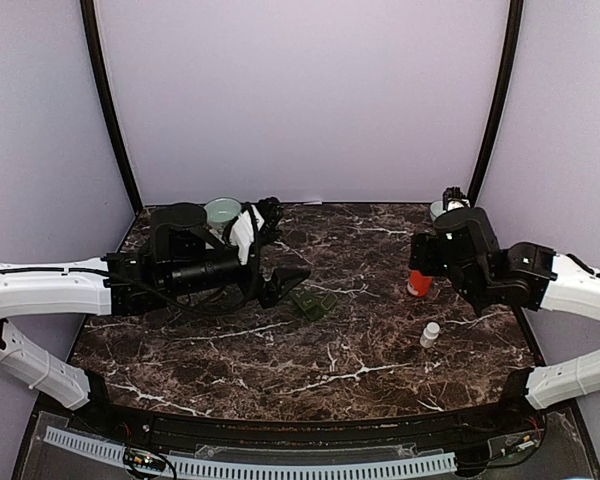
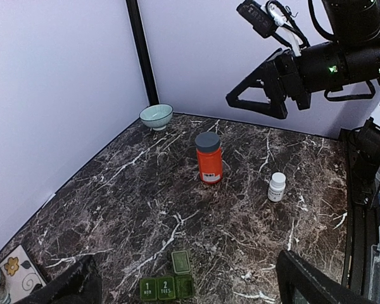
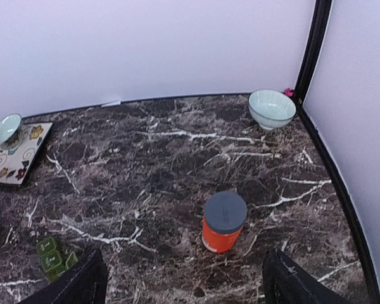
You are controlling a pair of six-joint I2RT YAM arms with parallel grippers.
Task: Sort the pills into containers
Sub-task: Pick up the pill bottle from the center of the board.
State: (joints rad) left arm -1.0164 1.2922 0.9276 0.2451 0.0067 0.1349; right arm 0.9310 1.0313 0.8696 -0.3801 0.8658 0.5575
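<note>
Left tool point(image 1: 280, 245): fingers wide apart, empty; green pill organizer point(image 2: 168, 283) ahead, on counter point(image 2: 114, 209).
Right tool point(image 3: 187, 282): fingers apart, empty; orange pill bottle point(image 3: 223, 221) just ahead.

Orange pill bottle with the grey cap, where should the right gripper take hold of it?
Probably take the orange pill bottle by its body just below the grey cap, coming from the near side. It stands upright and alone, so its round sides are free.
</note>
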